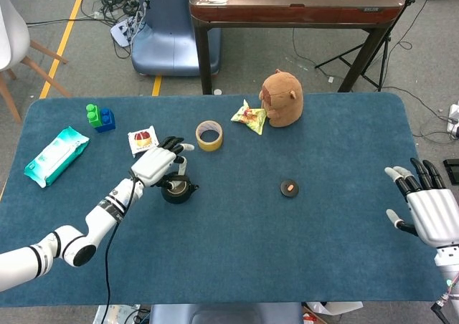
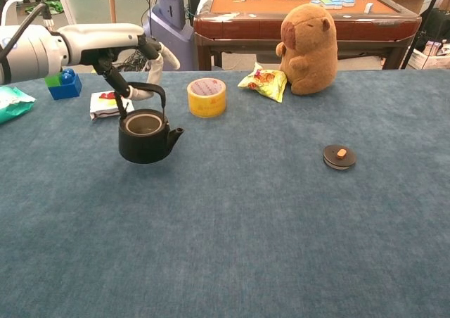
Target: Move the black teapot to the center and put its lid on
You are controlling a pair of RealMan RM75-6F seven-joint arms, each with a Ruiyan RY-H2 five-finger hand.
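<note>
The black teapot (image 1: pixel 176 190) (image 2: pixel 146 135) is left of the table's middle, open-topped, with its spout pointing right. My left hand (image 1: pixel 156 163) (image 2: pixel 119 47) reaches over it and holds the arched handle from above with curled fingers. The pot's base is clear of the cloth. Its small black lid (image 1: pixel 289 188) (image 2: pixel 339 156), with a tan knob, lies flat on the cloth well to the right. Over the table's right edge my right hand (image 1: pixel 423 206) hangs with its fingers spread and nothing in it, seen only in the head view.
Behind the teapot are a yellow tape roll (image 1: pixel 209 135) (image 2: pixel 207 96), a red-and-white packet (image 1: pixel 144 140) (image 2: pixel 105 104), a yellow snack bag (image 1: pixel 249 116) (image 2: pixel 264 81) and a brown plush capybara (image 1: pixel 281 98) (image 2: pixel 308 47). Toy blocks (image 1: pixel 100 117) and a wipes pack (image 1: pixel 56 155) lie far left.
</note>
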